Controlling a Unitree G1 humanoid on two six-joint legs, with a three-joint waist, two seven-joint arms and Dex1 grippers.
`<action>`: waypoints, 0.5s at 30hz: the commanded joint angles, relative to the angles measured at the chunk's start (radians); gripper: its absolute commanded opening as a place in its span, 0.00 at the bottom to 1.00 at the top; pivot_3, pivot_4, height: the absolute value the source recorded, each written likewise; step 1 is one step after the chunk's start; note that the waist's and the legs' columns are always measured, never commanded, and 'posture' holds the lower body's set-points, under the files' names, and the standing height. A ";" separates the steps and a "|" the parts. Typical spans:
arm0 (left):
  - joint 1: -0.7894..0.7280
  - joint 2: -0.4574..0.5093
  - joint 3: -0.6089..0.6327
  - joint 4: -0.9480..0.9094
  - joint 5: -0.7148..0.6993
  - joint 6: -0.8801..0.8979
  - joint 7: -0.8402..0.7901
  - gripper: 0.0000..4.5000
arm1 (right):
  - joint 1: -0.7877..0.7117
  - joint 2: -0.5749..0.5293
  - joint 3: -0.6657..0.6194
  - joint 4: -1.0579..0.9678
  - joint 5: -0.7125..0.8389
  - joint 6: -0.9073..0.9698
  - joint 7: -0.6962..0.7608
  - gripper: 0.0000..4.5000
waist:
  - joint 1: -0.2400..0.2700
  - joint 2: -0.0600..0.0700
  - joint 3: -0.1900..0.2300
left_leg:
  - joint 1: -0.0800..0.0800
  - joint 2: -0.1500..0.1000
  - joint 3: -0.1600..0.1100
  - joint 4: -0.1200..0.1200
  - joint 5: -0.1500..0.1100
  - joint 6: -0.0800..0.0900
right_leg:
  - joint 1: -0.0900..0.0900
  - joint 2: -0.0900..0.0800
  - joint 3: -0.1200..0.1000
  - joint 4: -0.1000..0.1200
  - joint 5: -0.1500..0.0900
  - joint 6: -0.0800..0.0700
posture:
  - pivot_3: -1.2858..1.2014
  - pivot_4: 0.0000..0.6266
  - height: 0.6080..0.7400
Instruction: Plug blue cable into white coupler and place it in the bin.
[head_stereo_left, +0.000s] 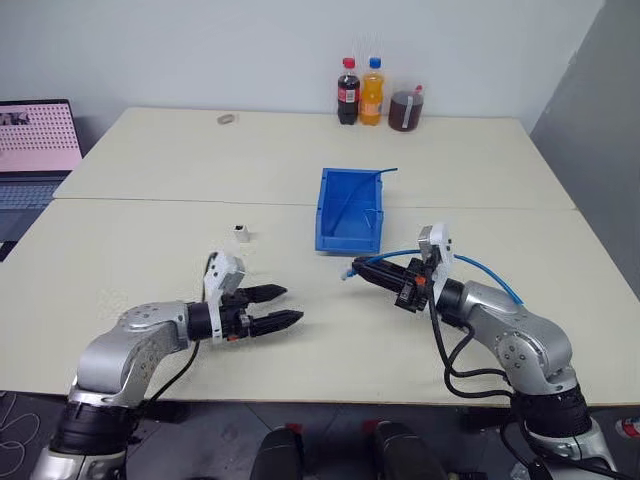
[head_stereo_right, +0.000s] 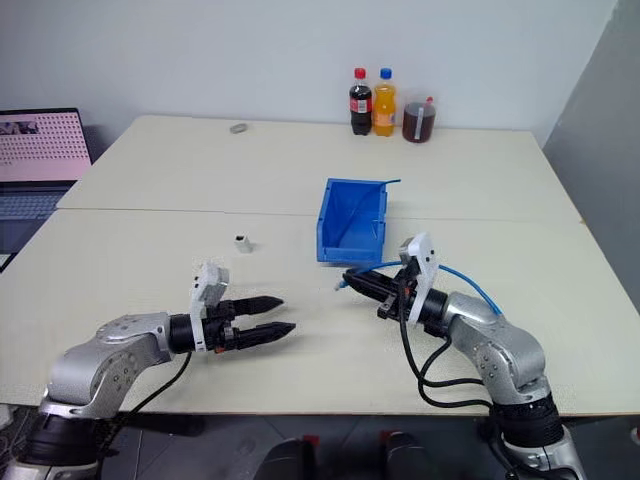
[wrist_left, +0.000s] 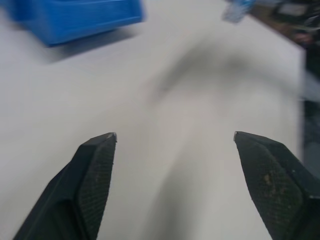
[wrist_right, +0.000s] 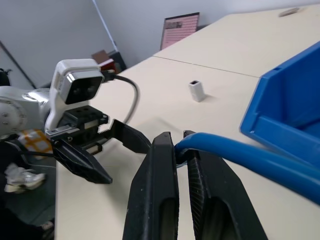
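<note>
My right gripper (head_stereo_left: 358, 268) is shut on the blue cable (wrist_right: 250, 157) close to its plug end (head_stereo_left: 347, 273); the rest of the cable arcs back over my right forearm. The white coupler (head_stereo_left: 241, 234) stands upright on the table, apart from both grippers, left of the bin (head_stereo_left: 348, 241). The bin is blue and open-topped and sits just beyond my right gripper. My left gripper (head_stereo_left: 292, 304) hovers low over the table, open and empty, pointing toward the right gripper with a gap between them. In the right wrist view the left gripper (wrist_right: 107, 155) shows beside the cable end.
Two soda bottles (head_stereo_left: 359, 92) and a dark jar (head_stereo_left: 405, 110) stand at the table's far edge. A laptop (head_stereo_left: 35, 140) sits at the far left. A small grey object (head_stereo_left: 226, 119) lies near the back. A thin darker blue wire (head_stereo_left: 384, 172) juts over the bin's back rim.
</note>
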 joint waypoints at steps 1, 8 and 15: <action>-0.016 -0.053 0.045 0.039 0.134 -0.083 0.222 1.00 | -0.018 -0.003 0.009 0.001 -0.039 -0.059 0.018 0.00 | 0.001 0.000 0.000 | 0.000 0.000 0.000 0.000 0.000 0.000 | 0.000 0.000 0.000 0.000 0.000 0.000 | 0.52 0.24 1.00; -0.132 -0.189 0.053 0.152 0.253 -0.054 0.508 1.00 | -0.031 0.015 0.025 0.031 -0.074 -0.088 0.019 0.00 | 0.014 -0.001 0.000 | 0.000 0.000 0.000 0.000 0.000 0.000 | 0.000 0.000 0.000 0.000 0.001 0.001 | 0.52 0.24 1.00; -0.309 -0.216 0.031 0.389 0.309 -0.097 0.546 1.00 | -0.032 0.021 0.026 0.025 -0.093 -0.091 0.014 0.00 | 0.018 -0.001 0.000 | 0.000 -0.001 0.001 0.000 0.000 0.000 | 0.000 0.001 0.001 0.000 0.001 0.001 | 0.52 0.24 1.00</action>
